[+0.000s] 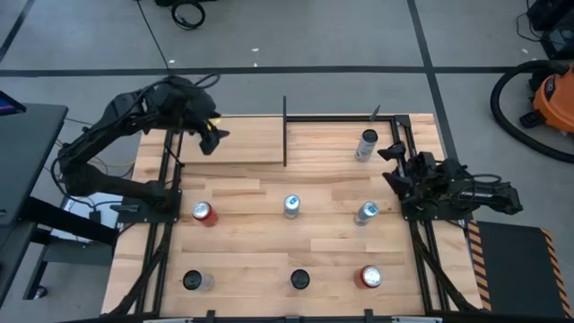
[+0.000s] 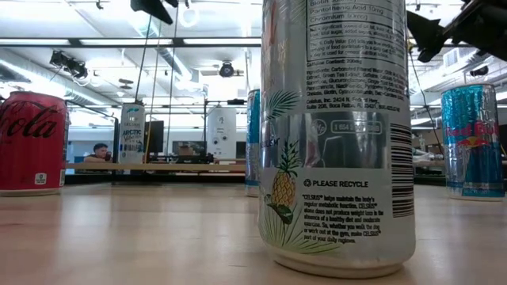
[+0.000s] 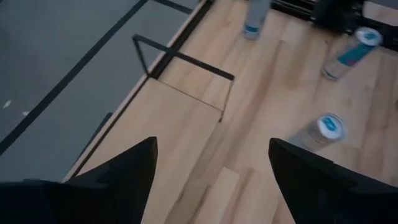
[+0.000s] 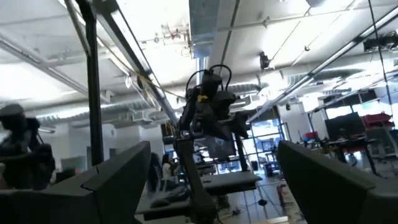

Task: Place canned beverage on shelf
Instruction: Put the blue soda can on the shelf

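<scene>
Above the pale wood shelf (image 1: 235, 139) hovered the left gripper (image 1: 208, 136), released and empty; the nearest can on the tabletop, a red one (image 1: 204, 213), stood below, needing an upright side grasp.

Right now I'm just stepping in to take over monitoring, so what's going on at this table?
Neither arm holds anything. The left gripper hangs open over the shelf at the table's far edge. The right gripper waits open at the right side, near a silver can. That can and six others, among them a red can and a Celsius can, stand on the tabletop. Another silver can stands on the shelf board.
</scene>
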`<state>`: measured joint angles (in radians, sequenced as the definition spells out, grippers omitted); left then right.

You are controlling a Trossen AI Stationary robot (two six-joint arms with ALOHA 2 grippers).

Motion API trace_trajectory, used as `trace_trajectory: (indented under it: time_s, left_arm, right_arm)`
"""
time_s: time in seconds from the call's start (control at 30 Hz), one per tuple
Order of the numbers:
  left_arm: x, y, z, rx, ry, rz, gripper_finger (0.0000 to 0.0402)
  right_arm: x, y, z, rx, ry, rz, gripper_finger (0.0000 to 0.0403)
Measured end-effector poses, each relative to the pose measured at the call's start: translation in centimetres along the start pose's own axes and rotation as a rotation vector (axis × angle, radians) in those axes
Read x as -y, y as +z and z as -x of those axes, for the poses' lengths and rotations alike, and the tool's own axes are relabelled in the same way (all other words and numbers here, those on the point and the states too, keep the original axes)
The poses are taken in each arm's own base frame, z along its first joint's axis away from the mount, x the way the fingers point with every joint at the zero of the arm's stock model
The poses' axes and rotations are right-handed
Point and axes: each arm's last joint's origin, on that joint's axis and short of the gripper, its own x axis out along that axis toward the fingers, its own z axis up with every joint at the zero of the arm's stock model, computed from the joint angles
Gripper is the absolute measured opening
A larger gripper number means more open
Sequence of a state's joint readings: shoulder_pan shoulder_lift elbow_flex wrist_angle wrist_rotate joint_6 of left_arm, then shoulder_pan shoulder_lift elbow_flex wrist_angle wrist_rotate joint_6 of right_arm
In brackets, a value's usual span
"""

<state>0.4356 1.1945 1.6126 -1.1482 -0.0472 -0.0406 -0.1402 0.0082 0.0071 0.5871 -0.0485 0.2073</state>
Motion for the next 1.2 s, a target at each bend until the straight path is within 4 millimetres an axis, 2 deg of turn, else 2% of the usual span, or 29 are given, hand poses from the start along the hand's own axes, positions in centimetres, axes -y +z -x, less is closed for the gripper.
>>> trace_trajectory:
  time_s: [0.3,0.57,0.73,0.93,1.2]
  left_arm:
    - [1.8,-0.9,-2.0,-0.025,-0.059,-0.066,0.0309]
    - [2.7,-1.7,-3.9,-0.034,-0.088,-0.093,0.0309]
    - [3.4,-2.8,-3.9,-0.041,-0.116,-0.106,0.0309]
    - [4.9,-4.0,-3.2,-0.019,-0.184,-0.114,0.0309]
    - [7.0,-5.8,-2.2,0.084,-0.307,-0.152,0.0309]
  right_arm:
    - [-0.2,0.6,-1.2,-0.090,0.006,-0.040,0.0361]
    - [0.0,0.5,-4.0,-0.237,-0.013,0.006,0.0361]
    - [0.0,-0.2,-5.9,-0.340,0.042,0.040,0.0361]
    - [0.3,-1.5,-7.9,-0.449,0.059,0.068,0.0361]
    - [1.2,-5.1,-9.9,-0.607,0.031,0.030,0.0361]
